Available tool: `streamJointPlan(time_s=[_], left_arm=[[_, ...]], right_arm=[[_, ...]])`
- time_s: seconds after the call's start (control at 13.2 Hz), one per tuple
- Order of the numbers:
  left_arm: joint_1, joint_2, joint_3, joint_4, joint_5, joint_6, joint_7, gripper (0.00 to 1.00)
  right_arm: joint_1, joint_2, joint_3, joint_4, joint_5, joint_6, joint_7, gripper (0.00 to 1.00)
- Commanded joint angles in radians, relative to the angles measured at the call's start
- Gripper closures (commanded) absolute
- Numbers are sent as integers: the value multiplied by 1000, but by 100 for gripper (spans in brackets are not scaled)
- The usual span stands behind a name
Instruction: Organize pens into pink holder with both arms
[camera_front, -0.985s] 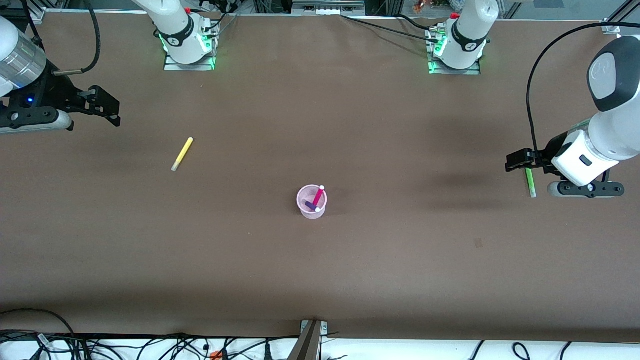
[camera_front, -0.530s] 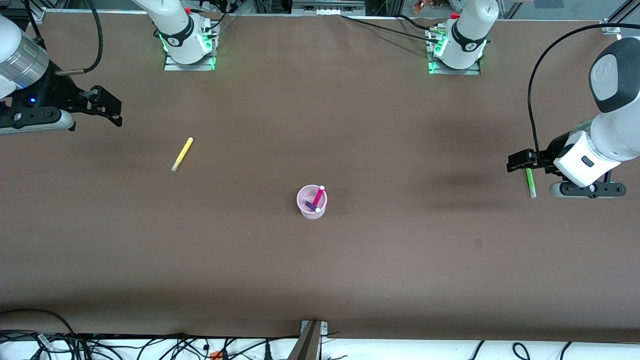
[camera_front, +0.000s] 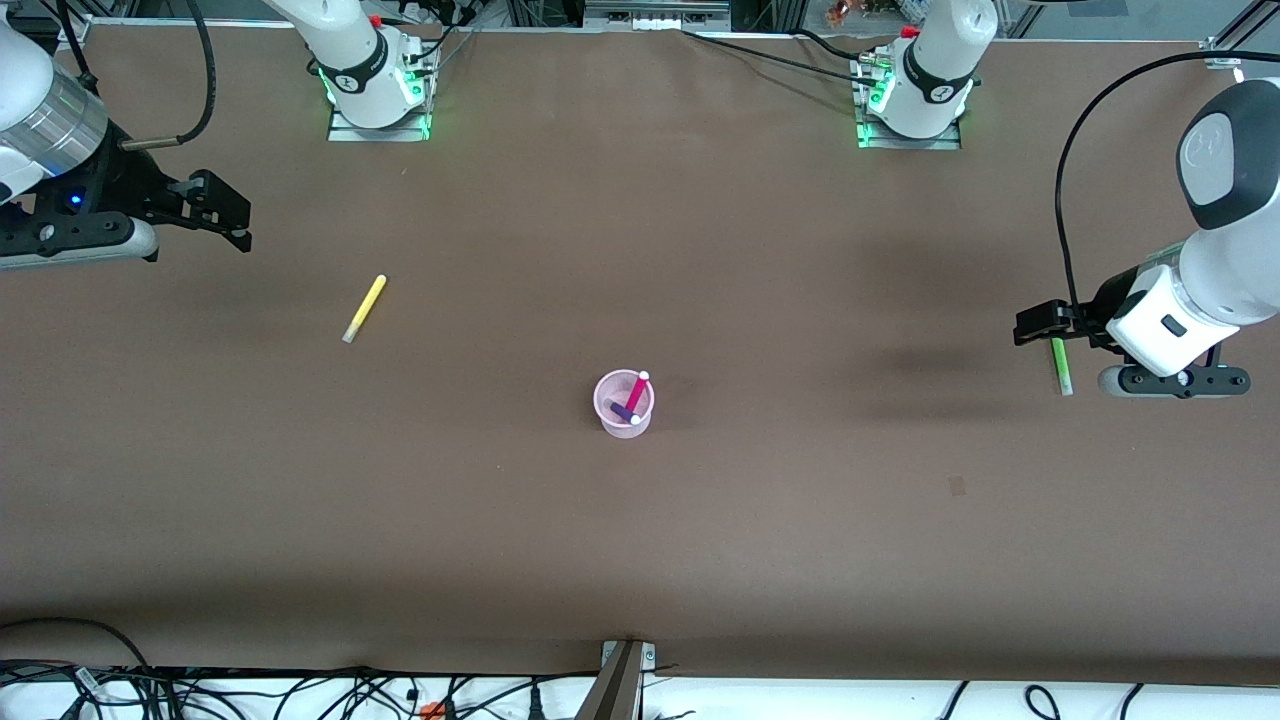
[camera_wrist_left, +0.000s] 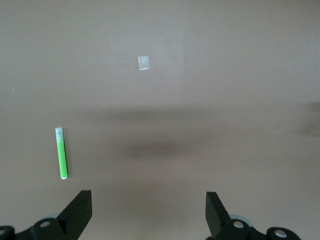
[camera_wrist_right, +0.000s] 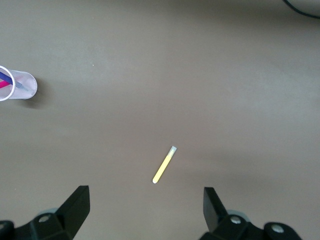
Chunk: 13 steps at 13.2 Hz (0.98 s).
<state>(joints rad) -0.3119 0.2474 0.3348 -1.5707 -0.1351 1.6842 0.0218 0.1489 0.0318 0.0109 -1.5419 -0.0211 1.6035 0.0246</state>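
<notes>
White arms (camera_front: 1215, 270), black bands, cables, black hands.

pink holder (camera_wrist_right: 15, 85) cut by frame edge, purple pen (camera_front: 622, 410) half-hidden

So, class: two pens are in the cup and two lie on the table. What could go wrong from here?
1. The green pen lies off-centre of the open left claw; descending straight down may miss it.
2. The pink holder looks light, with the magenta pen and purple pen leaning inside; another insertion could tip it.
3. The yellow pen might roll when the open right claw closes.
</notes>
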Motion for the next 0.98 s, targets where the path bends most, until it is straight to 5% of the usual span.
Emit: streamJointPlan(time_s=[0.0,0.91], left_arm=[[10,-4,-5,-3,-18,8,12,0],[10,-7,-5,-3,-17,8,29,0]], right_arm=[[3,3,-2,12,-11,1,-11,0],[5,3,-2,12,-10,1,-9,0]])
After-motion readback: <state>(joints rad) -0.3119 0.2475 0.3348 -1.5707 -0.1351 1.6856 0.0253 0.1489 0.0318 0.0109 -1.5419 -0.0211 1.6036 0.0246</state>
